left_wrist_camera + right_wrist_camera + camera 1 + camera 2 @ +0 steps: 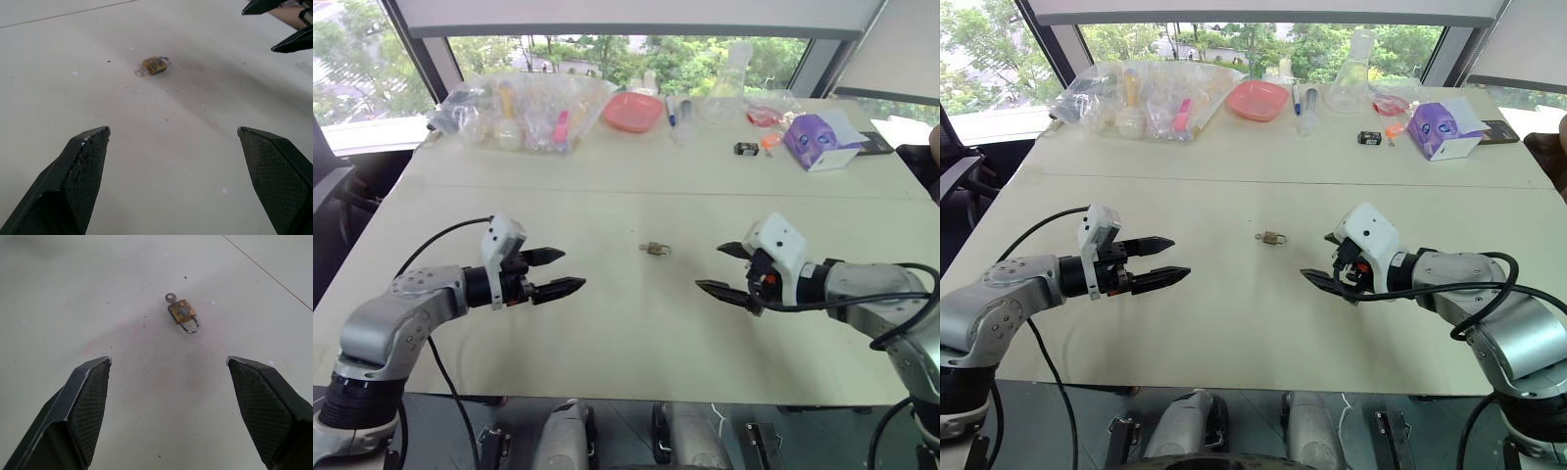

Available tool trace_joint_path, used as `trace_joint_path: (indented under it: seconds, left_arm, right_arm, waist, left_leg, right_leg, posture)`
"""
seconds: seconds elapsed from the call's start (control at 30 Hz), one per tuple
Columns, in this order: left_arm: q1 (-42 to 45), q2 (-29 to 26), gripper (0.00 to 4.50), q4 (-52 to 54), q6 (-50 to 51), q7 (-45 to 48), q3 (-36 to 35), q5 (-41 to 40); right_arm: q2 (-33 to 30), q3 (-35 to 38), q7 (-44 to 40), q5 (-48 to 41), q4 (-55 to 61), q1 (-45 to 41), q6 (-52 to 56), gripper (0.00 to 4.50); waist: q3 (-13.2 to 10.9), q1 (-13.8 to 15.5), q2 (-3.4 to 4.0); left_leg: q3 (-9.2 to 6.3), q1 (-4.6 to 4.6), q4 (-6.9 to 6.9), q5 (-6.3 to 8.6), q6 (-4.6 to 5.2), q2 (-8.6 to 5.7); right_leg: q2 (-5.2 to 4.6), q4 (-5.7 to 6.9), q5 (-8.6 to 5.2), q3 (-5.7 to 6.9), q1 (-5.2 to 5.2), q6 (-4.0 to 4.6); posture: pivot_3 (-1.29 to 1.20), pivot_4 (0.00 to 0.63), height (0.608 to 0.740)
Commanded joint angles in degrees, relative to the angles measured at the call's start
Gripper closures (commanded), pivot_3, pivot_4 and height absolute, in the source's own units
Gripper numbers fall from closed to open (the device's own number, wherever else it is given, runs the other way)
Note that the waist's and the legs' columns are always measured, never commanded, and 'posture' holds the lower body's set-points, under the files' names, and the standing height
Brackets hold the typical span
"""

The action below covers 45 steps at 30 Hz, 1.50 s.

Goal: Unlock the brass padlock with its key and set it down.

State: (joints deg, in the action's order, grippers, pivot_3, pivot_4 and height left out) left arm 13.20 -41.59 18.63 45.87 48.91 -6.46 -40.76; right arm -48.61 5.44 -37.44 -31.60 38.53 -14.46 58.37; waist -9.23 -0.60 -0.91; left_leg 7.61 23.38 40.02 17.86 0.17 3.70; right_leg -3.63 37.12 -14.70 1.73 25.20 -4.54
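Observation:
The brass padlock lies flat on the pale table, midway between my two arms. Its thin silvery shackle looks shut, and the small key sticks out of the body's other end. My left gripper hovers open to the left of the padlock, pointing toward it with nothing between its fingers. My right gripper hovers open to the right of the padlock, also empty. Both grippers stand well apart from the lock.
Along the table's far edge lie clear plastic bags, a pink dish, a glass flask, a purple-and-white box and a small black object. A seam line crosses the table beyond the padlock.

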Motion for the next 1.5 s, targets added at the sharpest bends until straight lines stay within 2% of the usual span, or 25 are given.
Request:
trace_joint_path:
  seconds: [0.03, 0.63, 0.83, 0.9, 1.03, 1.13, 1.3, 1.5]
  left_arm:
    - [0.77, 0.03, 0.18, 0.84, -0.33, -0.44, -2.01, -0.98]
    - [-0.81, 0.11, 0.18, -1.76, -3.71, 0.72, -1.87, 1.33]
    - [4.00, -0.56, 0.18, -6.85, -6.08, 3.66, 0.20, 4.19]
    - [6.15, -2.89, 0.18, -8.28, -5.80, 6.49, 2.53, 5.91]
    - [12.11, -8.33, 0.18, -11.45, -5.90, 17.07, 7.02, 6.75]
    - [16.62, -10.63, 0.18, -13.00, -5.98, 21.38, 8.49, 7.45]
    - [19.57, -11.01, 0.18, -13.30, -6.21, 21.90, 8.78, 9.11]
    - [17.04, -10.45, 0.18, -9.75, -3.86, 19.37, 6.55, 7.79]
  right_arm:
    - [0.22, 0.54, 0.76, 0.04, 1.09, -0.16, -1.13, 0.56]
    - [1.17, -1.88, 1.56, 1.47, -1.66, -2.82, -4.33, 0.56]
    - [3.28, -4.75, 2.19, 3.23, -7.34, -8.37, -4.88, 0.56]
    - [4.03, -7.92, 2.17, 4.49, -9.48, -12.03, -4.54, 0.56]
    - [7.22, -16.72, -1.64, 7.64, -18.38, -22.38, -5.75, 0.56]
    - [10.11, -22.44, -5.47, 10.91, -27.14, -28.70, -8.71, 0.56]
    - [14.13, -29.39, -11.75, 17.10, -41.29, -34.20, -16.23, 0.56]
    - [16.54, -31.08, -16.18, 21.21, -50.96, -35.59, -21.03, 0.56]
  waist:
    - [0.00, 0.00, 0.00]
    - [0.00, -0.01, 0.00]
    - [0.00, 0.09, 0.00]
    - [0.00, -0.03, 0.00]
    - [-0.01, -0.36, 0.01]
    - [-0.01, -0.24, 0.02]
    - [-0.01, -0.02, 0.02]
    - [-0.01, -0.15, 0.01]
  left_leg:
    - [0.00, 0.00, 0.00, 0.00, 0.00, 0.00]
    - [0.01, 0.00, 0.00, 0.00, 0.00, 0.00]
    - [0.03, 0.00, 0.02, 0.00, 0.00, -0.01]
    - [0.03, 0.00, 0.02, 0.00, -0.01, -0.01]
    - [0.07, 0.01, -0.01, -0.02, -0.04, 0.01]
    - [0.13, 0.03, -0.01, -0.06, -0.11, 0.02]
    - [0.23, 0.10, 0.01, -0.13, -0.22, -0.01]
    - [0.24, 0.15, 0.02, -0.17, -0.29, -0.01]
  right_leg:
    - [0.00, 0.00, 0.00, 0.00, 0.00, 0.00]
    - [0.01, 0.01, 0.00, 0.00, 0.00, 0.00]
    - [0.02, 0.02, 0.00, 0.02, 0.00, 0.00]
    - [0.02, 0.02, 0.00, 0.02, 0.00, 0.00]
    - [0.06, 0.06, 0.01, 0.00, 0.11, 0.00]
    - [0.08, 0.09, 0.00, 0.01, 0.14, 0.01]
    - [0.04, 0.02, 0.00, 0.01, 0.13, -0.01]
    - [0.02, 0.02, 0.01, 0.00, 0.15, -0.02]
  posture:
    - [0.00, 0.150, 0.733]
    - [0.00, 0.150, 0.733]
    - [0.00, 0.150, 0.733]
    - [0.00, 0.150, 0.733]
    - [0.00, 0.150, 0.733]
    - [0.00, 0.150, 0.733]
    - [0.00, 0.150, 0.733]
    - [0.00, 0.150, 0.733]
